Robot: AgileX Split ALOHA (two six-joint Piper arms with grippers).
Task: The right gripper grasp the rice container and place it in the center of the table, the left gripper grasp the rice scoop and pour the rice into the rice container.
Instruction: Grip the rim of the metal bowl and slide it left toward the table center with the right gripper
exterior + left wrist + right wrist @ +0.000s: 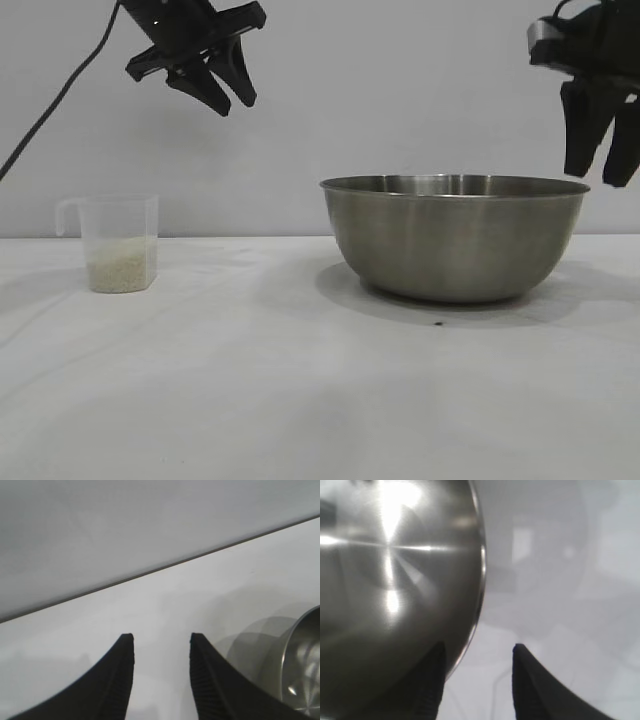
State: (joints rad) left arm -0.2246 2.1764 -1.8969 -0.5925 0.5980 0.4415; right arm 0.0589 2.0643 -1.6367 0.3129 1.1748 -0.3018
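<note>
1. The right end effector (601,172), jaws parted and grasping nothing, hung over the right rim of the rice container (455,240); a misjudged straddle could have skidded the steel bowl across the tabletop (300,400).
2. The left end effector (228,96) hovered unclenched and empty, high above the table to the right of the rice scoop (118,244).
3. The container looked empty; the rice (120,271) lay low in the scoop.

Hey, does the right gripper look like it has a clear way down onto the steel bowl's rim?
Probably yes. The right gripper hangs open just above the rice container at its right rim, one finger over the inside, one outside, with nothing between them.
</note>
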